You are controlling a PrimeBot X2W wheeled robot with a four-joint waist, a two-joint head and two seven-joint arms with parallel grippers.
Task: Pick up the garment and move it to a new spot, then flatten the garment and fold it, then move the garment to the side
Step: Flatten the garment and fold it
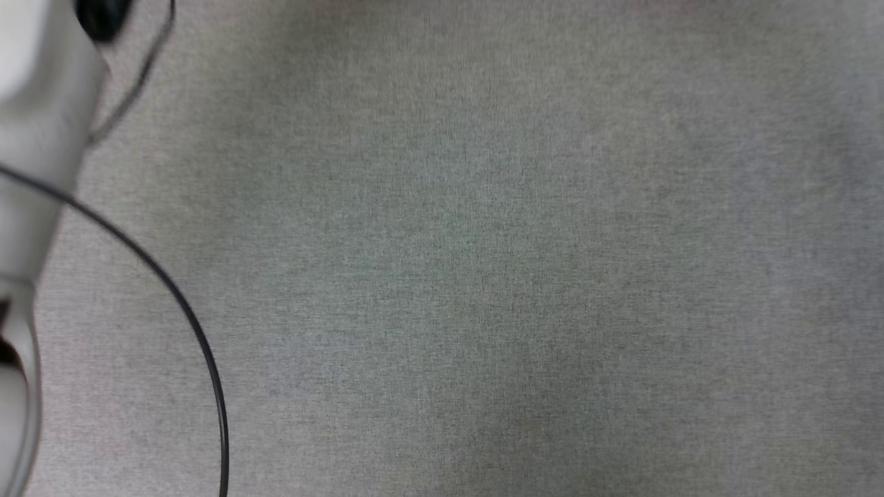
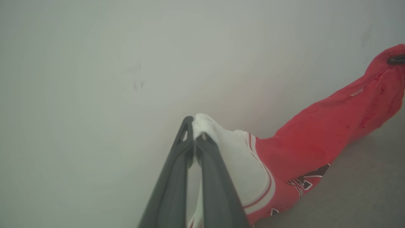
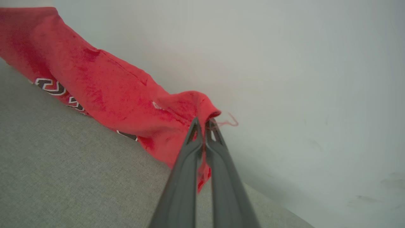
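Note:
The garment [image 2: 316, 139], red with a white sleeve and black white-outlined print, is stretched between my two grippers above the grey cloth surface [image 2: 364, 190]. My left gripper [image 2: 194, 126] is shut on the tip of the white sleeve. In the right wrist view my right gripper [image 3: 202, 125] is shut on a red edge of the garment [image 3: 110, 91], and a loose red thread trails from that edge. The right gripper's dark tip [image 2: 397, 59] also shows at the garment's far end in the left wrist view.
Grey cloth surface [image 1: 483, 276] spreads across the head view. My pale left forearm [image 1: 34, 138] and a black cable [image 1: 186, 310] run along its left edge. A plain pale wall [image 3: 316, 79] stands behind the surface.

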